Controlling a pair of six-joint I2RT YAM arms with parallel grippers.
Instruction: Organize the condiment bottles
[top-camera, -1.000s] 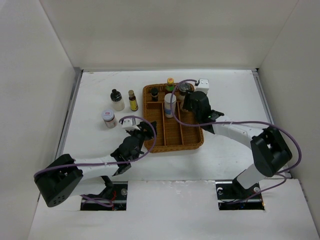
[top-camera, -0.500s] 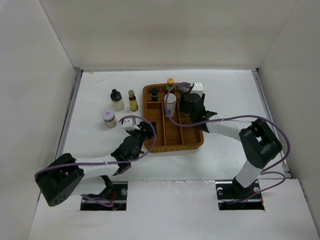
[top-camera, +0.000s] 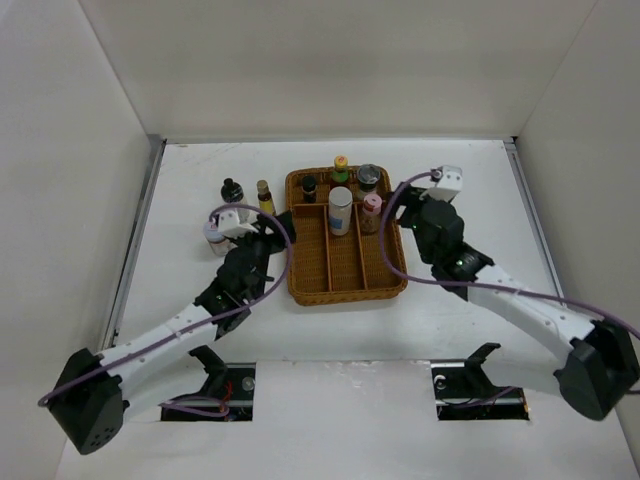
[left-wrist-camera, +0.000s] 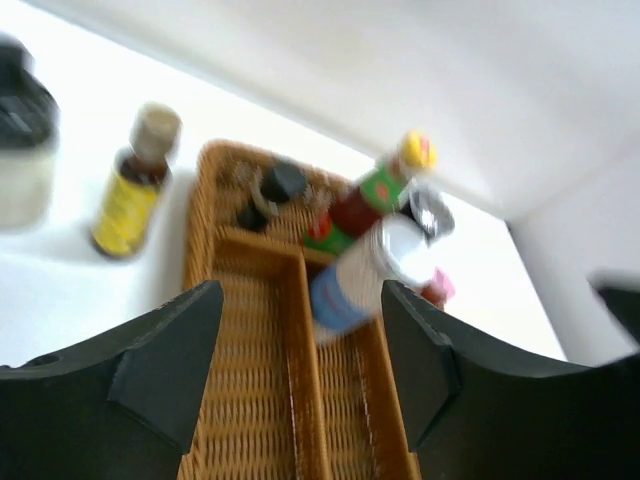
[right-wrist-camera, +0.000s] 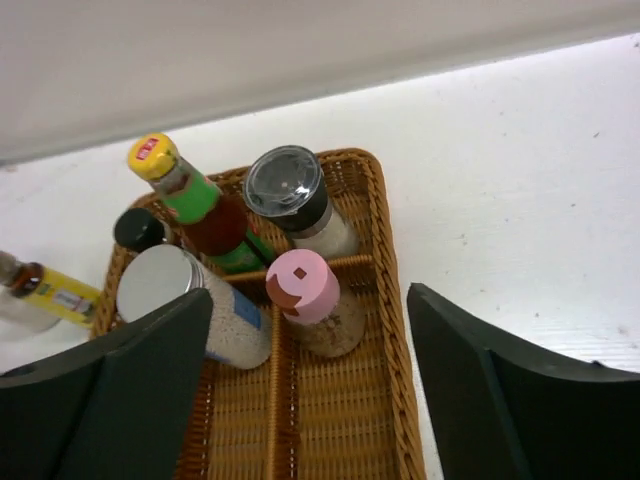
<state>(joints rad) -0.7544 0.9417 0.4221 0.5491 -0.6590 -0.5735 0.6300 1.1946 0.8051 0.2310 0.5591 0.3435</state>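
from above, the wicker tray (top-camera: 345, 275) sits mid-table. five condiment bottles crowd its 12 o'clock end. a small dark bottle (top-camera: 309, 187) is at 11, a yellow-capped green bottle (top-camera: 341, 168) at 12 and a grey-lidded jar (top-camera: 369, 178) at 1. just nearer, a white bottle (top-camera: 341, 210) and a pink-capped jar (top-camera: 372, 210) stand side by side in neighbouring compartments. off the tray, toward its 10 o'clock, a black-capped bottle (top-camera: 233, 196) and an amber bottle (top-camera: 265, 199) stand on the table. a pale jar (top-camera: 211, 238) is partly hidden behind the left wrist. the left gripper (top-camera: 265, 228) lies at the tray's 9 o'clock, just beside the rim. the right gripper (top-camera: 412, 212) is at 3 o'clock, near the rim.

the left wrist view is blurred. its fingers (left-wrist-camera: 165, 370) are spread wide with nothing between them. the tray fills the middle, the amber bottle (left-wrist-camera: 130, 185) is at 10 o'clock and the black-capped bottle (left-wrist-camera: 20, 140) at the 9 o'clock edge.

in the right wrist view the fingers (right-wrist-camera: 500, 390) are likewise parted and empty. the pink-capped jar (right-wrist-camera: 310, 300) stands upright between them, well beyond the tips. the grey-lidded jar (right-wrist-camera: 295, 195) is at its 12 o'clock and the white bottle (right-wrist-camera: 190, 310) at its 9.
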